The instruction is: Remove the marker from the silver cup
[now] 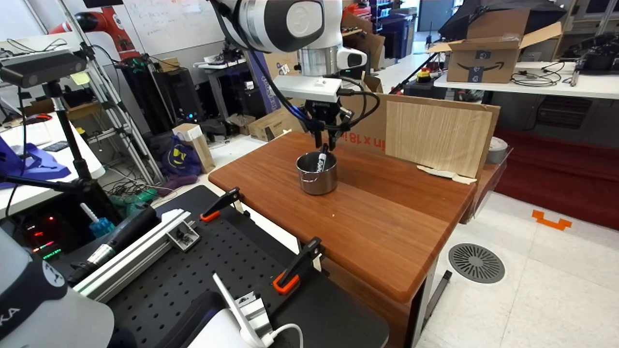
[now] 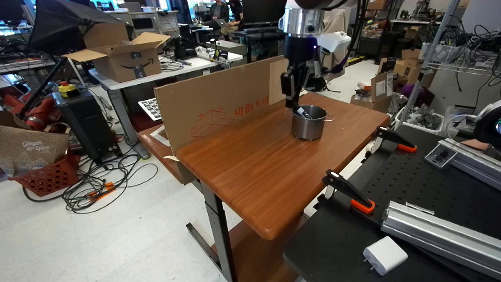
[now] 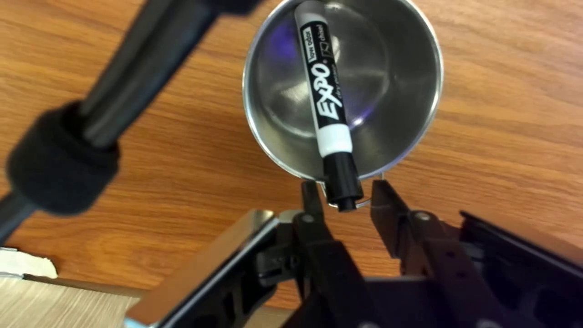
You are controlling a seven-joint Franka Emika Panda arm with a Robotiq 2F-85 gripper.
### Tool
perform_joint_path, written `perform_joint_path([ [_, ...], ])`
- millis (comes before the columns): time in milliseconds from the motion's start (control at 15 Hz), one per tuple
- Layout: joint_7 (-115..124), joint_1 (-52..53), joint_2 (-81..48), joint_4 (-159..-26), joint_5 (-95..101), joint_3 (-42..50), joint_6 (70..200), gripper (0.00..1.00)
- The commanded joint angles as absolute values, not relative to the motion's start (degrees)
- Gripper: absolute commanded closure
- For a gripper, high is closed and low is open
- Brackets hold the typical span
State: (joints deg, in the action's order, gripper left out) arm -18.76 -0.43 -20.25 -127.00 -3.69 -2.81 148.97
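Marker [image 3: 327, 102] framed by parted fingers [image 3: 313, 202], grasp not yet made

The marker is contained in the silver cup [image 1: 316, 186], tilted and apparently propped on the rim [image 3: 440, 77], with its black cap [image 3: 342, 177] raised past it. The cup is seen upright on the wooden tabletop [image 1: 377, 227] in both exterior views. In the wrist view the gripper [image 3: 346, 187] is seen with its fingertips apart, one to each side of the cap; a gap is shown between the cap and the finger at the right of that view, so no hold is judged to be taken. Whether the cap is touched by the opposite finger cannot be told.

The step in hand is judged to be the lining-up for the grasp; removal is not yet begun. Next, the fingers should be brought together squarely on the cap, and the marker should be drawn upward until its grey end [image 3: 310, 11] is cleared of the rim. Care is called for near the wire handle [image 3: 365, 203], which is seen behind the cap in the wrist view and might be caught along with it.
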Motion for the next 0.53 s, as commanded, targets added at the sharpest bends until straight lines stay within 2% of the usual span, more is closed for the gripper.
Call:
perform_joint_path([
  [0, -19.4, -1.8, -21.15, -125.14, -2.86, -3.72, 146.01, 0.95],
  [67, -19.32, -1.81, -21.24, -124.89, -2.79, -3.65, 145.6, 1.0],
  [200, -18.33, -1.39, -20.93, -124.73, -2.0, -3.16, 144.63, 0.95],
  [467, -14.53, 0.11, -17.62, -127.03, 2.24, -1.75, 144.81, 0.95],
])
